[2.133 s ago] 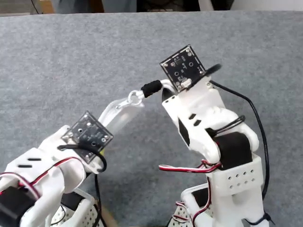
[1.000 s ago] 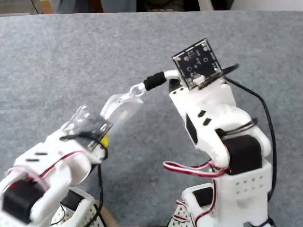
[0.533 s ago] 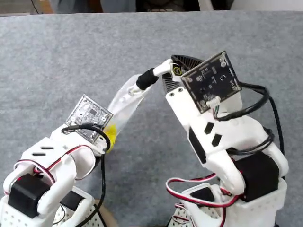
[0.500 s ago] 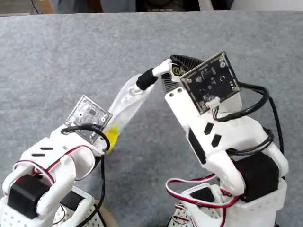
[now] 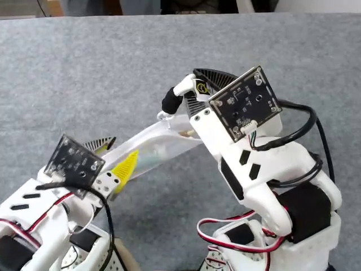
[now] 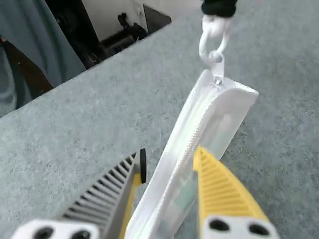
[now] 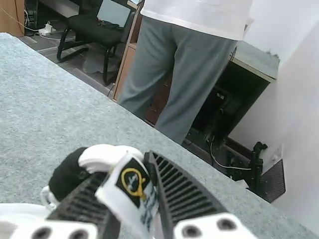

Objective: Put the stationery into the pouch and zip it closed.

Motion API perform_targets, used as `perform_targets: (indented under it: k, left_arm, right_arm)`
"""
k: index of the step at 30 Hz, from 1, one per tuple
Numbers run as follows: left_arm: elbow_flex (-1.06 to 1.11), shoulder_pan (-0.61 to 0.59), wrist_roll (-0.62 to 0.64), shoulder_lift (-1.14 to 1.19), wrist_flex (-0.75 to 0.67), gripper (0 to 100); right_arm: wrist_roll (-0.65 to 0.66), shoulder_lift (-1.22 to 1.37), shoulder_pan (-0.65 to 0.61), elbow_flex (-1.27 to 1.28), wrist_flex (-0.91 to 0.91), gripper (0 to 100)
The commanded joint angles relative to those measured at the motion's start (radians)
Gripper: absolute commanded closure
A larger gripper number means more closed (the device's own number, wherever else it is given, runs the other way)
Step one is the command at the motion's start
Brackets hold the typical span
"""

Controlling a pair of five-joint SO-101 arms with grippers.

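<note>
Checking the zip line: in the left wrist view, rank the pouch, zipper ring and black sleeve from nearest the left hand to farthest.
1. pouch, between the left hand's open jaws.
2. zipper ring, at the pouch's far end.
3. black sleeve, just beyond the ring.

— Where's the pouch [image 5: 161, 141]?
— Over the tabletop [image 5: 84, 68], stretched between the two arms. Its near end sits between the left gripper's [image 5: 115, 153] jaws. Its far end leads to the zip pull [image 5: 168, 102], pinched in the right gripper's [image 5: 189, 90] jaws.
— And the stationery [image 6: 183, 191]?
— Inside the pouch, beside the left jaws.
</note>
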Motion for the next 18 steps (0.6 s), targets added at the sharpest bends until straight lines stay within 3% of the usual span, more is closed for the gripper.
perform_targets:
  k: [1,18]
  left_arm:
    - [-0.041,0.002,0.003,0.003,0.005,82]
    - [-0.042,0.004,0.000,0.003,0.014,82]
  right_arm:
    - [0.005,-0.002,-0.015,-0.050,-0.021,98.6]
    - [0.005,-0.002,-0.015,-0.050,-0.020,98.6]
